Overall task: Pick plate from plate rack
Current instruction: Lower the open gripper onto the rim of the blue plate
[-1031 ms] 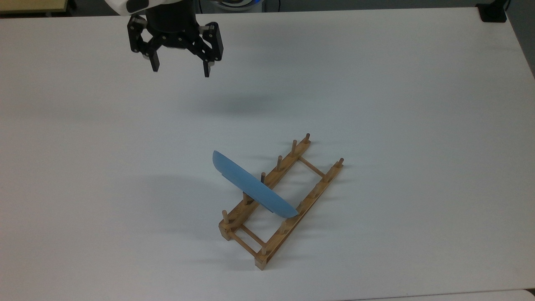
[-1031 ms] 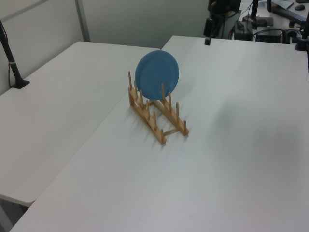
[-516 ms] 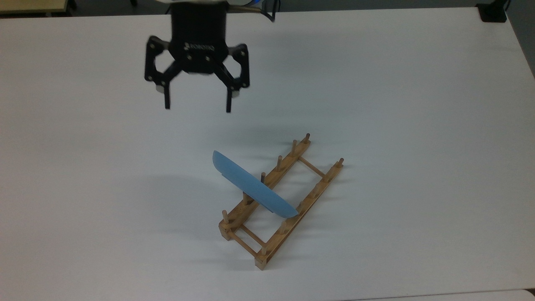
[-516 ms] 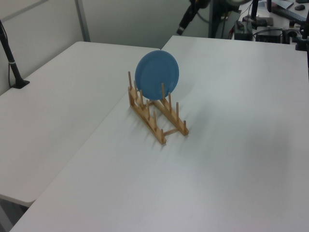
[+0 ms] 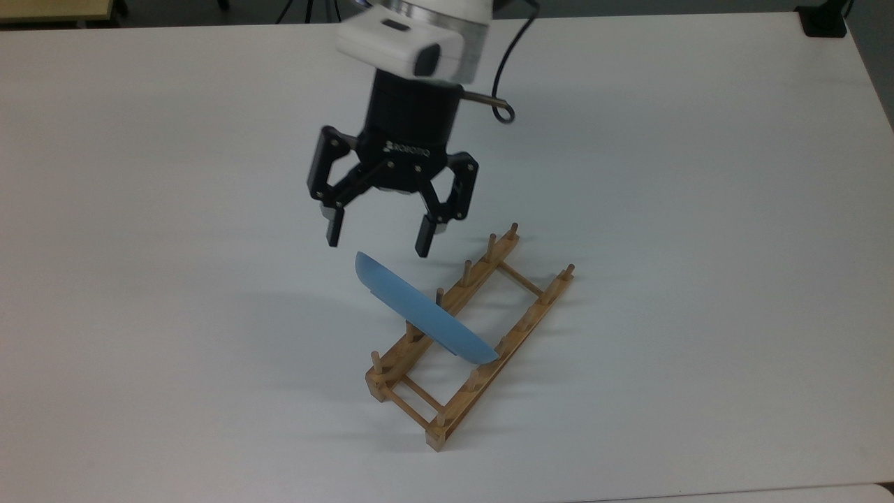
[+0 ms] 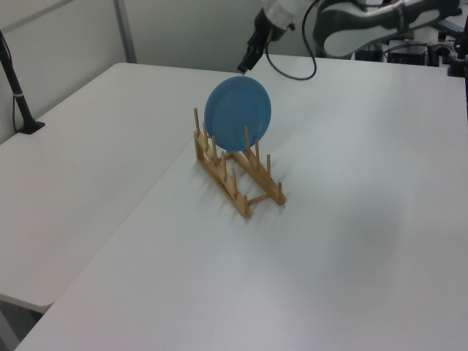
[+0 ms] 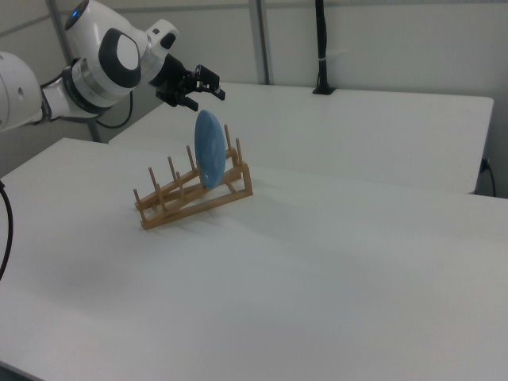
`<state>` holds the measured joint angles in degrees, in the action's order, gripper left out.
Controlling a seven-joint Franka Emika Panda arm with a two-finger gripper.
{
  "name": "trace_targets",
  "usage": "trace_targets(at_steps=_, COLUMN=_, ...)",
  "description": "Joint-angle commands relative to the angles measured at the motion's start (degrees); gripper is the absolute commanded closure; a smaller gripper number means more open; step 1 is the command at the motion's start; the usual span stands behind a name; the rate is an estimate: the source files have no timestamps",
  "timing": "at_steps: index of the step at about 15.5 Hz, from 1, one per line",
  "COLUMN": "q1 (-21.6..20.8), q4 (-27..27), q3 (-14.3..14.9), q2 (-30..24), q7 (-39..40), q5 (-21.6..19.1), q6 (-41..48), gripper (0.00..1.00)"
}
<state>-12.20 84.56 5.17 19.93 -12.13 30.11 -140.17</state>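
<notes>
Over the white tabletop, we watch the pincer swing in from the far edge, where it hung a second ago, to a spot just above the upper rim of the plate. In the top view it has travelled toward the rack and risen slightly, its black body now pitched over the blue disc; in the left view the fingertips hover just off the plate's top edge, apart from it. We read this as the close of the approach: the arm has covered the open ground and what remains is the last descent and the squeeze.

The pincer stands wide open, its two fingers spread well apart, and it holds nothing and touches nothing. The gap between them looks ample for a thin rim, though from these angles we cannot tell whether the fingers straddle the plate's edge squarely or sit slightly off to one side.

The plate itself has not stirred. It stands on edge in the plate rack, leaning slightly between the wooden pegs in a slot toward one end of the rails, its face turned to the left view's camera. The plate rack sits alone near the middle of the tabletop, in the same place as before.
</notes>
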Motion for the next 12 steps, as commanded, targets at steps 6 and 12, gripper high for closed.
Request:
trace_targets(at_steps=6, q1=-2.3, q4=-1.2, q3=0.8, q2=3.4, q7=-2.6, q5=7.9, q6=0.0, gripper=0.3)
trace_targets(at_steps=12, q1=-2.3, q4=-1.2, q3=0.7, q2=4.2, q7=-2.6, q5=10.1, q6=0.1, gripper=0.4)
